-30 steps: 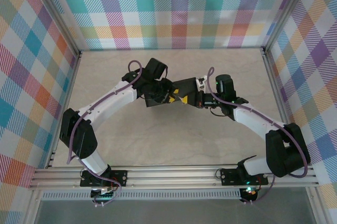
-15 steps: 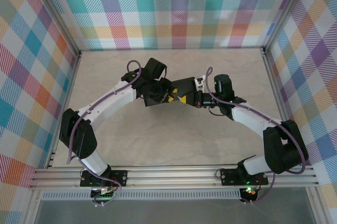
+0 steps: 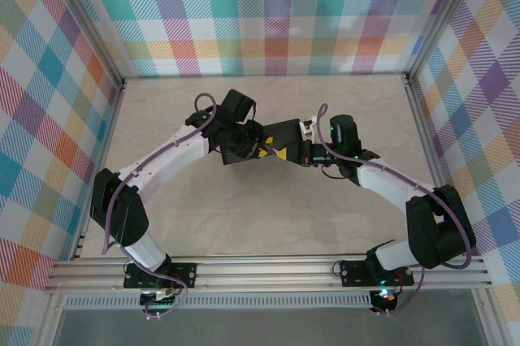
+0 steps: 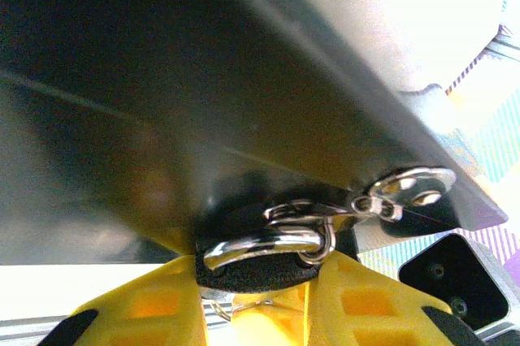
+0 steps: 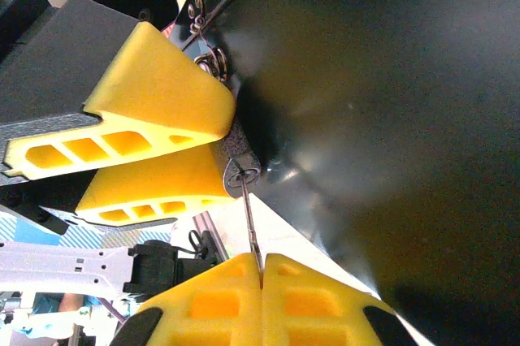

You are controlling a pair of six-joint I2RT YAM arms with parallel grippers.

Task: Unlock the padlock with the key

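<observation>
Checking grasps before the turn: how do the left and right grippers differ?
The left gripper clamps the dark padlock, while the right gripper pinches the thin key. The left gripper's fingers sit apart around the padlock; the right gripper's fingers nearly meet. Both have yellow fingers and work beside the black box.

The right arm (image 3: 390, 182) slides a little left, and the left gripper (image 4: 260, 269) pulls a bit left too.

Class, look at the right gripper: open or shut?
The right gripper is shut on the key: its yellow fingers meet, pinching the thin metal shaft.
</observation>
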